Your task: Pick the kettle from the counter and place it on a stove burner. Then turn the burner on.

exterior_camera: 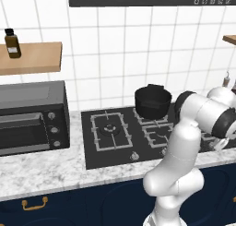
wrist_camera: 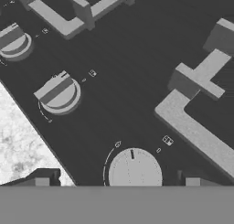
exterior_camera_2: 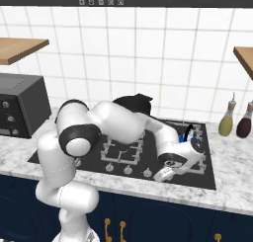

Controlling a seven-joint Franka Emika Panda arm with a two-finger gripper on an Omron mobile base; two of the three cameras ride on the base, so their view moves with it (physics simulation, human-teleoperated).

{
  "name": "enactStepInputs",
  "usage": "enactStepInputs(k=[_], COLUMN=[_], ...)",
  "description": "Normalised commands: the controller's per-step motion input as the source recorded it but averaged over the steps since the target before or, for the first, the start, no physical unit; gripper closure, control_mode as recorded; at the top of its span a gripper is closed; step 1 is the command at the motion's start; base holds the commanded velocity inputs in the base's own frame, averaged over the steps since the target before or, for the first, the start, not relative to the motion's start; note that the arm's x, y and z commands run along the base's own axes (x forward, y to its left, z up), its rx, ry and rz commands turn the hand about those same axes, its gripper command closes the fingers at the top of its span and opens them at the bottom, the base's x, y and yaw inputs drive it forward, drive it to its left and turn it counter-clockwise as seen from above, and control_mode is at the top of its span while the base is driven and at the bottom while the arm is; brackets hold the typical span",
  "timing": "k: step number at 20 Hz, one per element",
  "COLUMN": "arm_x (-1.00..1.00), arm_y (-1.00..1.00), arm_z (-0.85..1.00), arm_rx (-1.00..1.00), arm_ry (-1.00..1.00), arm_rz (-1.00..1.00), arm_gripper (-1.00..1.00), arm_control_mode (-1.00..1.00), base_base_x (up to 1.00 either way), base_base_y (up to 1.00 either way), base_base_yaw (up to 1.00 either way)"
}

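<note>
Low over the front right of the stove (exterior_camera_2: 207, 174), the hand (exterior_camera_2: 165, 174) points at the knobs — from the right base view its finger spread cannot be told, and the kettle (exterior_camera_2: 193, 136) shows as a bright-blue sliver on the right rear burner behind the wrist. From the hand view, two dark fingertips (wrist_camera: 42, 181) stand wide either side of a round knob (wrist_camera: 133, 170) — holding nothing — with marbled tabletop (wrist_camera: 18, 141) at left.

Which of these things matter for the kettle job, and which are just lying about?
Job: kettle, stove, front knob, fingers, counter.
Lying about: pot, toaster oven, shelf bottle, bottles right of the stove.
</note>
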Motion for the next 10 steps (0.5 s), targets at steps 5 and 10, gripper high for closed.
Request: enactStepInputs(k=[5, 10], arm_x=[-0.02, -0.71], arm_y=[-0.02, -0.02], arm_z=[0.90, 1.00], arm_rx=[0.00, 0.07], arm_ry=[-0.27, -0.39], arm_rz=[-0.09, -0.08], arm_gripper=[-1.00, -1.00], arm_control_mode=[-1.00, -1.00], base_base_x=[0.00, 0.00], base_base_y=[0.00, 0.00], base_base_yaw=[0.00, 0.00])
